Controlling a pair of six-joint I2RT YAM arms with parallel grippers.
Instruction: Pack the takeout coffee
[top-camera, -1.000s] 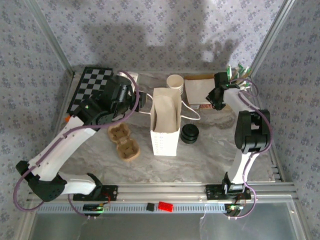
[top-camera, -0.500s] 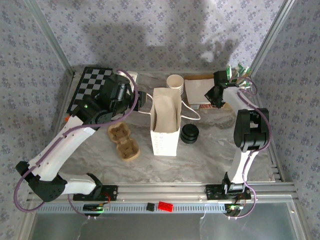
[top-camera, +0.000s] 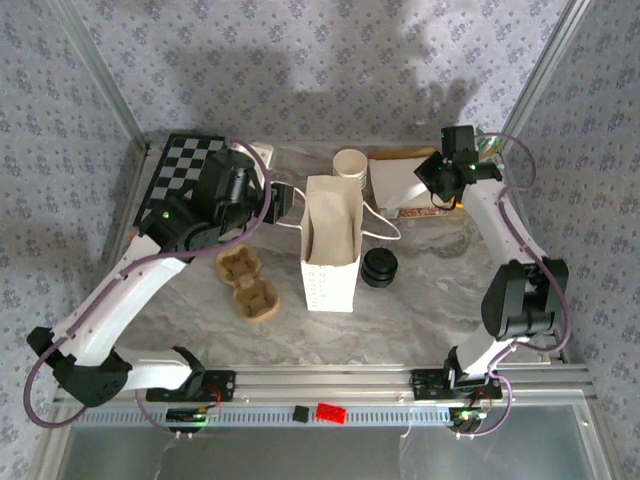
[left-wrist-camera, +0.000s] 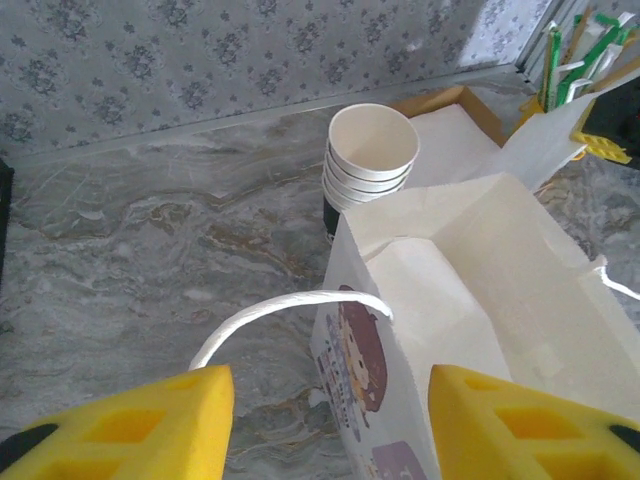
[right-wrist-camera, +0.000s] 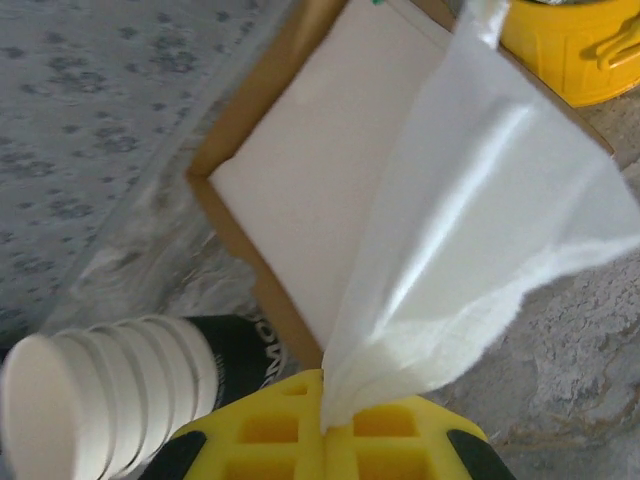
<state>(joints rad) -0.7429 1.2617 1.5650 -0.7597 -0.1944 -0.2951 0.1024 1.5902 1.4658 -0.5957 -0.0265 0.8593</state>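
Near the middle of the table (top-camera: 430, 295) the bag (top-camera: 328, 285) stands upright with its mouth open. The overhead view shows only pale lining inside, though its bottom is hard to read. A short stack of black cup lids stands on the table just right of the bag. The left gripper (left-wrist-camera: 325, 415) is wide, its pads either side of the bag's handle (left-wrist-camera: 290, 300) and pinching nothing. Farther back, upper right, the right gripper (right-wrist-camera: 325, 420) is clamped on a napkin (right-wrist-camera: 450, 230) stretched over the box (right-wrist-camera: 262, 280), which holds a flat white stack. The top of the nested cups (top-camera: 350, 162) beside the box is empty. The step looks like fetching a napkin for the bag. Draw it up clear so a single sheet parts, and steady the bag before dropping it in.
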